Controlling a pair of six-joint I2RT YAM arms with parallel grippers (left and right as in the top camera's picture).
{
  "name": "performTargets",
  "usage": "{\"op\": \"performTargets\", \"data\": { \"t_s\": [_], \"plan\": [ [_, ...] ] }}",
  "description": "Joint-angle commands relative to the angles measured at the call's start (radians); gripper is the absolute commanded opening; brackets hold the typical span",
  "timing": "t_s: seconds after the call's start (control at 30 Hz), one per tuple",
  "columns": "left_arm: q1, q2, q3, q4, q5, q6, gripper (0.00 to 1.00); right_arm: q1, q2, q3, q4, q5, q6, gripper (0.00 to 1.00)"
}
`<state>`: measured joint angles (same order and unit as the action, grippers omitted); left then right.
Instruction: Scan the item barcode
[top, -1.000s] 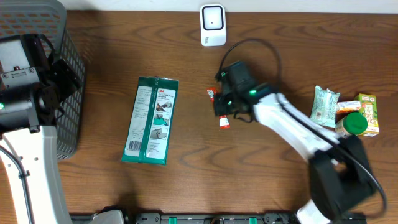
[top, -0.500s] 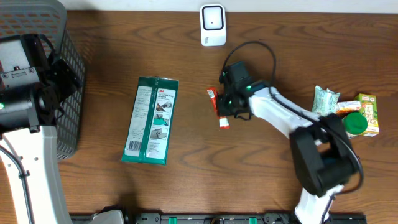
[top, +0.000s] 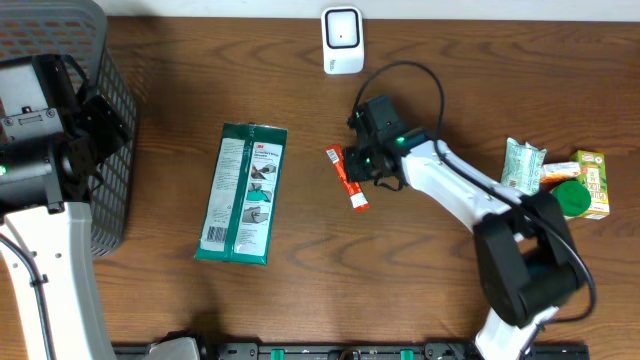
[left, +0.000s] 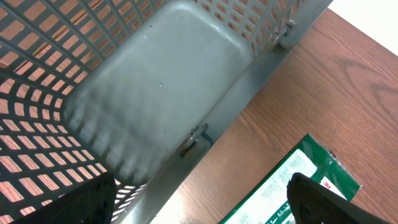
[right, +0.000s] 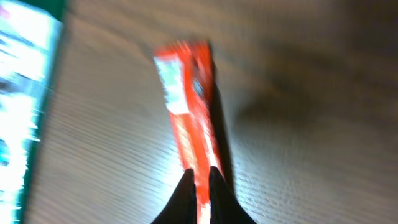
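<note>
glove pack (top: 245, 193) left of sachet (top: 347, 177), scanner (top: 342, 40) behind

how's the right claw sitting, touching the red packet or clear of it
Touching. The right wrist view shows the right claw shut empty at the near end of the red packet, with its tips together.

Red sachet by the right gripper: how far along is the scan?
Done: nothing yet; the right gripper is shut but not holding the red sachet. Not in hand yet: the sachet is mid-table, away from the white scanner. Left: grasp it, carry it there and show its barcode. The left gripper hangs open by the gray basket.
</note>
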<state>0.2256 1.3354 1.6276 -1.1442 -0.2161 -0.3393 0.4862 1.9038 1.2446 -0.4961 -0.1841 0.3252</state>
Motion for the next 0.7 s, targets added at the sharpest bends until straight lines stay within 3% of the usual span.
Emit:
{"op": "performTargets", "data": {
  "t_s": [0.0, 0.4, 0.67],
  "plan": [
    [0.003, 0.004, 0.007, 0.000, -0.013, 0.009, 0.88, -0.001, -0.052, 0.022, 0.049, 0.005, -0.008, 0.03],
    [0.003, 0.004, 0.007, 0.000, -0.013, 0.009, 0.88, 0.047, 0.111, 0.009, 0.140, 0.082, 0.011, 0.02],
    [0.003, 0.004, 0.007, 0.000, -0.013, 0.009, 0.88, 0.030, 0.068, 0.029, 0.148, 0.037, 0.011, 0.09]
  ]
}}
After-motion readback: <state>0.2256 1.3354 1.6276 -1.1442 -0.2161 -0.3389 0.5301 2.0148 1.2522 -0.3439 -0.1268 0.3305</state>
